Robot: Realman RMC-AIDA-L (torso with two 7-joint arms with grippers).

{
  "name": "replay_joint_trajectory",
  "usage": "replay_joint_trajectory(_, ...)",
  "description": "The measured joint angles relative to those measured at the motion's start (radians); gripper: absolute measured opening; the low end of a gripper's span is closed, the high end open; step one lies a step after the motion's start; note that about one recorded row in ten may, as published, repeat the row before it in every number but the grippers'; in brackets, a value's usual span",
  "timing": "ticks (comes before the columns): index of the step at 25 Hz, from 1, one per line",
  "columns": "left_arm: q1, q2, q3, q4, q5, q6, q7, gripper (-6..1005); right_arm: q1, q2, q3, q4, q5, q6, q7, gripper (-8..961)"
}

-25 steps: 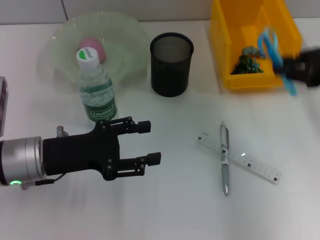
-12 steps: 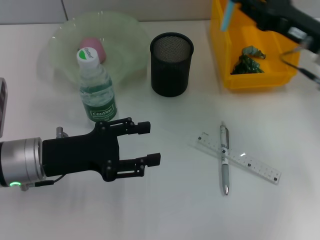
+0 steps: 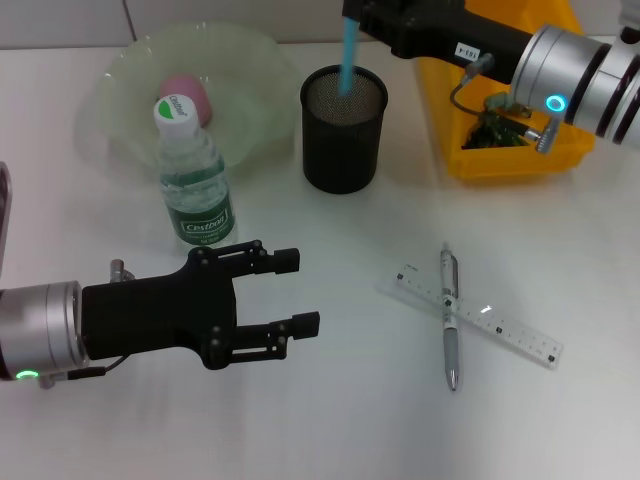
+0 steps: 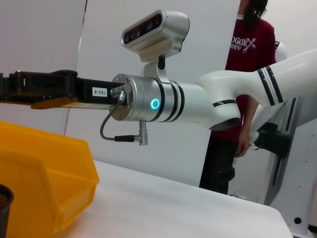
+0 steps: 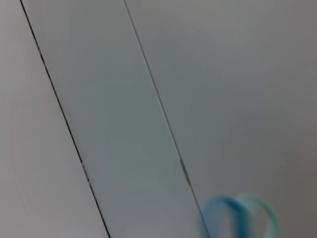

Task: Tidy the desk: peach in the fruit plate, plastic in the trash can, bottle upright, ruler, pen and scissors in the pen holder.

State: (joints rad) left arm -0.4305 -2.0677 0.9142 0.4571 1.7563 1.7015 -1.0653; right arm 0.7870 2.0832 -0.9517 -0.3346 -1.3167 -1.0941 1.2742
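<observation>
My right gripper [image 3: 362, 16] is at the back, shut on the blue scissors [image 3: 347, 55], which hang point-down over the mouth of the black mesh pen holder [image 3: 343, 130]. The right wrist view shows the scissors' handle loops [image 5: 237, 215]. The pink peach [image 3: 185, 92] lies in the green glass fruit plate [image 3: 250, 60]. In front of the plate stands the bottle [image 3: 190, 175], upright. A clear ruler [image 3: 500, 325] and a silver pen [image 3: 449, 315] lie crossed on the table at the right. Green plastic [image 3: 495, 125] lies in the yellow trash can [image 3: 450, 90]. My left gripper [image 3: 300, 291] hovers open and empty at the front left.
The left wrist view shows the right arm [image 4: 163, 101] above the yellow bin [image 4: 44, 183], with a person [image 4: 242, 99] standing behind the table. A dark object [image 3: 3, 215] sits at the table's left edge.
My right arm has carried the scissors leftward from over the yellow bin to above the pen holder. The left arm has barely moved.
</observation>
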Motion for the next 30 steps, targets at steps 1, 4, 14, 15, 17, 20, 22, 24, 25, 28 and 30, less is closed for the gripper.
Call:
replay_joint_trajectory(1, 0.003, 0.000, 0.000, 0.000, 0.000, 0.000, 0.001, 745, 0.003, 0.000, -0.013, -0.001, 0.000, 0.009, 0.006, 244)
replay_joint_trajectory(4, 0.005, 0.000, 0.000, 0.000, 0.000, 0.000, 0.002, 745, 0.003, 0.000, -0.015, -0.001, 0.000, 0.012, 0.008, 384)
replay_joint_trajectory(14, 0.009, 0.000, 0.000, 0.000, 0.000, 0.009, 0.004, 745, -0.131, -0.029, -0.125, -0.272, -0.088, -0.098, 0.244, 618)
replay_joint_trajectory(15, 0.010, 0.001, 0.000, 0.000, 0.000, 0.010, 0.005, 745, -0.158, -0.034, -0.123, -0.334, -0.136, -0.126, 0.296, 636)
replay_joint_trajectory(17, 0.010, 0.001, 0.000, 0.001, 0.000, 0.011, 0.005, 745, -0.200, -0.041, -0.113, -0.457, -0.238, -0.190, 0.399, 632)
replay_joint_trajectory(20, 0.011, 0.001, 0.000, 0.005, 0.000, 0.013, 0.004, 745, -0.248, -0.048, -0.064, -0.683, -0.450, -0.329, 0.597, 625)
replay_joint_trajectory(22, 0.011, 0.001, 0.000, 0.006, 0.000, 0.013, 0.003, 745, -0.252, -0.046, -0.025, -0.851, -0.613, -0.449, 0.736, 621)
replay_joint_trajectory(24, 0.010, 0.001, 0.000, 0.007, 0.000, 0.014, 0.001, 745, -0.243, -0.044, -0.011, -0.993, -0.761, -0.565, 0.853, 617)
replay_joint_trajectory(25, 0.010, 0.001, 0.000, 0.007, 0.000, 0.014, 0.001, 745, -0.235, -0.042, -0.014, -1.063, -0.836, -0.621, 0.912, 614)
replay_joint_trajectory(28, 0.000, 0.003, -0.003, 0.008, 0.000, 0.017, -0.006, 745, -0.195, -0.018, -0.087, -1.183, -1.046, -0.713, 1.030, 608)
replay_joint_trajectory(30, -0.006, 0.001, -0.003, 0.008, 0.000, 0.017, -0.006, 745, -0.185, -0.010, -0.133, -1.181, -1.089, -0.703, 1.053, 604)
